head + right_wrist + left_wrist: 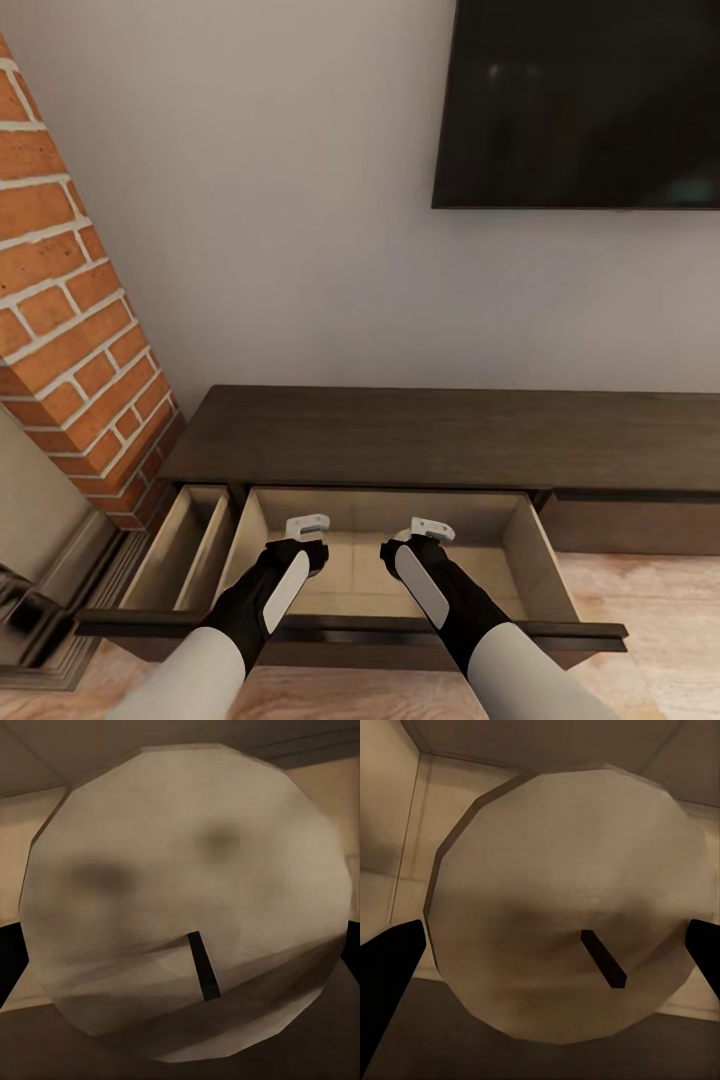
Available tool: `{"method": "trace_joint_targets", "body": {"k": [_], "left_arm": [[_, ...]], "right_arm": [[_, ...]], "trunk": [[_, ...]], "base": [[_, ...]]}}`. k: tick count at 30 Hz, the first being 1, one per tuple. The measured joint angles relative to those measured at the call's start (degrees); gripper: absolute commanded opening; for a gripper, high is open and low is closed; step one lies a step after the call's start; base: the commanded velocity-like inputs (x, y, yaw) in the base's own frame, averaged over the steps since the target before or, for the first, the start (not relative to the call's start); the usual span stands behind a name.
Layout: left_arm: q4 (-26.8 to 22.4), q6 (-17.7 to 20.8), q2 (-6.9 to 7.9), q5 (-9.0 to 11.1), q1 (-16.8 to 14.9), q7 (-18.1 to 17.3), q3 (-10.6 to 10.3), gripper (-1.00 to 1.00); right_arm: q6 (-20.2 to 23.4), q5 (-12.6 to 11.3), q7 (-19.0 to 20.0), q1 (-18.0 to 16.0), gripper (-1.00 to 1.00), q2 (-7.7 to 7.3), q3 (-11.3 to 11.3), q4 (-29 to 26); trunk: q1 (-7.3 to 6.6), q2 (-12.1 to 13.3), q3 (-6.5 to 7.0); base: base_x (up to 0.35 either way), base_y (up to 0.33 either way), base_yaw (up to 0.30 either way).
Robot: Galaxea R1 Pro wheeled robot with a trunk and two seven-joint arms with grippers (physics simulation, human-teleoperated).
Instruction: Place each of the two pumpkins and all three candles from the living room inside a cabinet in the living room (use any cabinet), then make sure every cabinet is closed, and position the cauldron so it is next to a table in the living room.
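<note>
Beige drawer (520,540) of the cabinet (400,435), lower centre, is open; left tool (305,525) and right tool (432,530) each grip a candle (562,907), (187,907). Best lowered before release.

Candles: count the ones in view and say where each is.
2. One candle sits between the left gripper fingers, the other in the right gripper, both over the cabinet's open drawer. More may be hidden.

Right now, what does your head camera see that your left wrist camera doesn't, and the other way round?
The head view gives you the TV, the brick fireplace and the dark cabinet top. The left wrist view gives you a round beige candle with a dark wick, between the left end effector's fingers. Both share the open drawer and its pale beige inside.
</note>
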Motion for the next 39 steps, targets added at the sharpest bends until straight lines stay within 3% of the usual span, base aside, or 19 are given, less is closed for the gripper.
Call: {"method": "trace_joint_targets", "body": {"k": [22,39], "left_arm": [[0.0,0.6,0.0,0.0,0.0,0.1,-0.1,-1.0],[0.0,0.6,0.0,0.0,0.0,0.1,0.0,-1.0]], "right_arm": [[0.2,0.0,0.0,0.0,-1.0,0.0,0.0,0.0],[0.1,0.0,0.0,0.0,-1.0,0.0,0.0,0.0]], "trunk": [[4.83,-8.8,-3.95],[4.84,-8.8,-3.95]], "base": [[0.0,0.0,0.0],[0.063,0.0,0.0]]}}
